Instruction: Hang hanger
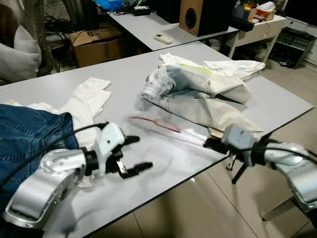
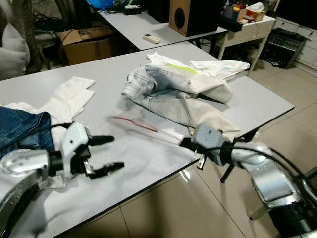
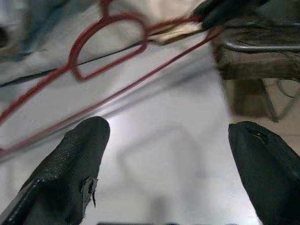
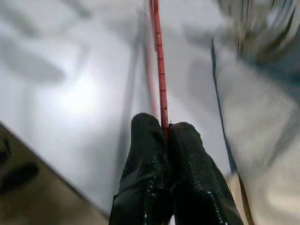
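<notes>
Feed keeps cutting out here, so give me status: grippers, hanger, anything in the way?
Right gripper shut on red hanger, held over the table. Left gripper open, beside it. Light jeans piled close behind.

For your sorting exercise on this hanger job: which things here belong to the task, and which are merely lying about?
Part of the job:
red hanger
right gripper, shut on it
left gripper, open

Lying about:
light jeans
blue denim
white cloth
remote
speaker

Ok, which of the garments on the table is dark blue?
The dark blue denim garment at the table's near-left corner, behind the left gripper. The pale washed jeans and white cloths are light.
</notes>
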Robot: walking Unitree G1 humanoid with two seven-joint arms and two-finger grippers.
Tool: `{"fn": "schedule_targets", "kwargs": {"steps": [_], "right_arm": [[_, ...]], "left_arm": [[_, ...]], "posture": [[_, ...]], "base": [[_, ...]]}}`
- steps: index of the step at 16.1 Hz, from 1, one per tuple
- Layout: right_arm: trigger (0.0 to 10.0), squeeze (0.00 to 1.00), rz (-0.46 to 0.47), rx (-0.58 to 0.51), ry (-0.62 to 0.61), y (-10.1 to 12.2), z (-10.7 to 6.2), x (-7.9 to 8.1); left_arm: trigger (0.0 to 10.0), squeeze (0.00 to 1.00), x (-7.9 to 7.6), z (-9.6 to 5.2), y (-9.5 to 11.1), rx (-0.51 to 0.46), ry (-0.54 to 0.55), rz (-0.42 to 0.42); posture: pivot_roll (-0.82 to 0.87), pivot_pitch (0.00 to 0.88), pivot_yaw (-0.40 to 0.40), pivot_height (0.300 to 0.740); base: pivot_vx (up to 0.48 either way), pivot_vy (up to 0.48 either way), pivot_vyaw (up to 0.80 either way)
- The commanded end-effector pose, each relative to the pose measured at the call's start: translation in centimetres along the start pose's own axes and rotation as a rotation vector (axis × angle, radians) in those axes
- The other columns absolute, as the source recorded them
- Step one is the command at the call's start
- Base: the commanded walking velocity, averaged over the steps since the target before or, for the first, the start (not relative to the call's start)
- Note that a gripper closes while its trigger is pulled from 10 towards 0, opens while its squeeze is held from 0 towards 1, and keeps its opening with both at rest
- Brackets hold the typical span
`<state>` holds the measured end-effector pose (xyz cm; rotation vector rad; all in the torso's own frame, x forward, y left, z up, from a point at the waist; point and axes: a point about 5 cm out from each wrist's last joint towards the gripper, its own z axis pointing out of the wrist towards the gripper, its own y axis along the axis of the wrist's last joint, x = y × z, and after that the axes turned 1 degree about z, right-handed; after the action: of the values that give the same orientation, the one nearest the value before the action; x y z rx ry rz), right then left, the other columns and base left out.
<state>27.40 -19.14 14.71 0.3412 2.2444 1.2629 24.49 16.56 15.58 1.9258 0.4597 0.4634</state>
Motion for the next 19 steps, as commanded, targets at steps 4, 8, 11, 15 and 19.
{"fn": "schedule_targets", "kwargs": {"steps": [4,8,11,15,19], "right_arm": [[0.0,0.00,0.103,-0.161,-0.035,1.8,-1.0,-0.5],[0.0,0.00,0.121,-0.208,-0.016,2.5,-1.4,-0.5],[0.0,0.00,0.091,-0.218,0.077,3.1,-2.0,0.0],[0.0,0.00,0.048,-0.241,0.166,4.2,-2.3,0.8],[0.0,0.00,0.032,-0.244,0.177,4.5,-2.9,1.0]], "left_arm": [[10.0,0.00,3.0,-1.0,2.1,-0.134,0.178,0.039],[10.0,1.00,4.6,-1.9,5.1,-0.341,0.137,0.056],[10.0,1.00,5.6,-2.3,7.5,-0.348,-0.039,0.175],[10.0,0.00,5.4,-0.7,8.6,-0.290,-0.262,0.265],[6.5,0.00,5.5,-0.2,7.9,-0.215,-0.431,0.266]], "posture": [[-0.15,0.000,0.029,0.740],[-0.16,0.000,0.036,0.740],[-0.15,0.000,0.023,0.740],[-0.15,0.000,0.023,0.740],[-0.17,0.000,0.037,0.740]], "base": [[0.000,0.000,0.00],[0.000,0.000,0.00],[0.000,0.000,0.00],[0.000,0.000,0.00],[0.000,0.000,0.00]]}}
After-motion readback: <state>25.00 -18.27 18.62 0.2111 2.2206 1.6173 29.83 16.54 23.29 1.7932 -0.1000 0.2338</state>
